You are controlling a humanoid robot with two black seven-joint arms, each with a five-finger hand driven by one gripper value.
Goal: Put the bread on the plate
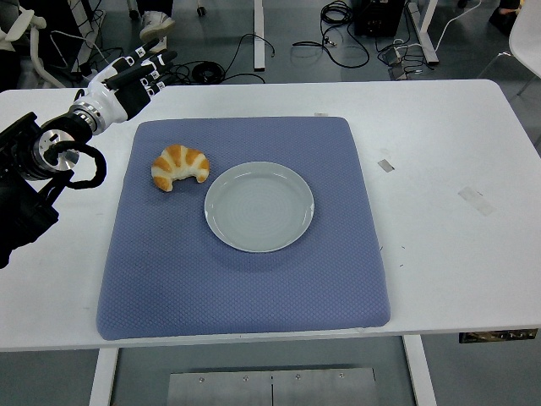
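A golden croissant [178,166] lies on the blue mat [245,279], just left of an empty pale plate [259,205] and not touching it. My left hand [139,74] reaches in from the left edge, above the table's far left part. Its black and white fingers [157,59] are stretched out and hold nothing. It hovers behind and to the left of the croissant, well apart from it. The right arm does not show.
The blue mat covers the middle of the white table [448,211]. Small bits of tape [475,200] stick to the table on the right. Beyond the far edge are cables, table legs and chair bases on the floor.
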